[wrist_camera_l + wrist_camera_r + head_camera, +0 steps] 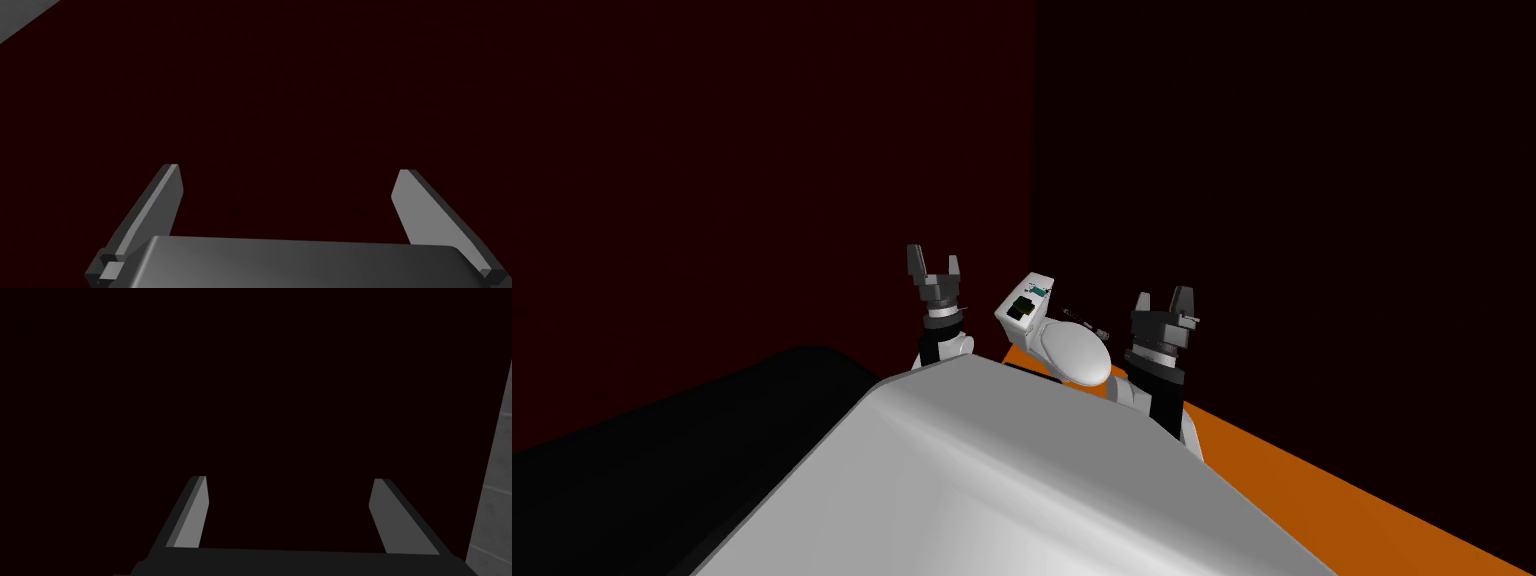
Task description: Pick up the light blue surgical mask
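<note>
Before dark red walls [762, 150], our left claw [934, 260] and right claw [1162, 298] hang raised, wide open, empty, seemingly parked for searching.

You saw the toilet [1072, 350] as smooth, glossy white, with a soft sheen across its lid (ceramic or plastic, you couldn't tell). The floor [1312, 490] was a flat, matt orange with no grain. The walls [762, 150] were matt dark red, untextured. On the left gripper [287, 167], the fingers [160, 200] looked smooth, matt grey, and its body [300, 260] carried a dull sheen. The right gripper [290, 478] had the same matt grey finish.
</note>
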`<state>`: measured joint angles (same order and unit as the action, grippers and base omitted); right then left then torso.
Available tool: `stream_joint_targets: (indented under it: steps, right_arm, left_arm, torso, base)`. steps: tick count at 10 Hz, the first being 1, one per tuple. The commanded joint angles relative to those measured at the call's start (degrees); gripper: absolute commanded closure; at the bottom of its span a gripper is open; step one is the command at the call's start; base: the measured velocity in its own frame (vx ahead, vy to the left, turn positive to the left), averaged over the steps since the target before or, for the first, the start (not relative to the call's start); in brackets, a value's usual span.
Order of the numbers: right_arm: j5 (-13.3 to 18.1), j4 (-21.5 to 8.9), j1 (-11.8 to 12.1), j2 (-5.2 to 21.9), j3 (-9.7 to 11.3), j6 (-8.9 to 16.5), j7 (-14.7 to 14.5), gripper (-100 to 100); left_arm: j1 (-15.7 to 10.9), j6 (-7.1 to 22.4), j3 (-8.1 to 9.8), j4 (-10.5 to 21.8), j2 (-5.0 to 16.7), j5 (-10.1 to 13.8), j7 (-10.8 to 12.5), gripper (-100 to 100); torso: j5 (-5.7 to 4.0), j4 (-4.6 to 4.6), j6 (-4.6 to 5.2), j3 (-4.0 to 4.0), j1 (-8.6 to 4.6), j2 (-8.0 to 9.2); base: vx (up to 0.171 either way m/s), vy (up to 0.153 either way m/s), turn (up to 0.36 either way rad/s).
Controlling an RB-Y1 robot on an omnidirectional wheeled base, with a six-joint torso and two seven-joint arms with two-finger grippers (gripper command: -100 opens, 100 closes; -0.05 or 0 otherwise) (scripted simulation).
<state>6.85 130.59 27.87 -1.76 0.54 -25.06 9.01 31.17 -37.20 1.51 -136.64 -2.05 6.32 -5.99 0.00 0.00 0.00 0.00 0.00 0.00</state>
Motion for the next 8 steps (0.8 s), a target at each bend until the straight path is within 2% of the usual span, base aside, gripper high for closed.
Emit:
stream_joint_targets:
  steps: [1,5,6,7,8]
  right_arm:
    - [0.44,-0.02,0.14,1.58,0.34,0.43,0.23,-100]
    - [2.73,-0.61,0.84,8.58,2.34,3.39,1.6,-100]
    - [2.73,-0.61,0.84,9.29,2.34,3.39,1.6,-100]
    - [3.48,-0.9,1.12,11.55,3.09,4.53,2.12,-100]
    - [3.48,-0.9,1.12,11.9,3.09,4.53,2.12,-100]
  left_arm:
    - [0.0,0.0,0.0,0.0,0.0,0.0,0.0,0]
    - [-0.01,0.0,0.0,0.0,0.01,0.0,0.0,0]
    - [-0.01,0.0,0.01,0.0,0.01,0.0,0.0,0]
    - [0.0,0.0,0.01,0.0,0.01,0.0,0.0,0]
    - [-0.01,0.0,0.0,0.0,0.0,0.0,0.0,0]
  torso:
    - [0.0,0.0,0.0,0.0,0.0,0.0]
    - [-0.08,0.05,-0.01,0.13,-0.36,0.23]
    - [-0.09,0.05,-0.01,0.14,-0.4,0.24]
    - [-0.07,0.04,0.01,0.11,-0.3,0.18]
    - [-0.06,0.04,-0.02,0.11,-0.24,0.19]
  base:
    - [-0.017,-0.014,0.037]
    - [-0.053,-0.077,0.096]
    - [-0.043,-0.065,0.045]
    - [-0.052,-0.051,0.125]
    - [-0.035,-0.039,0.055]
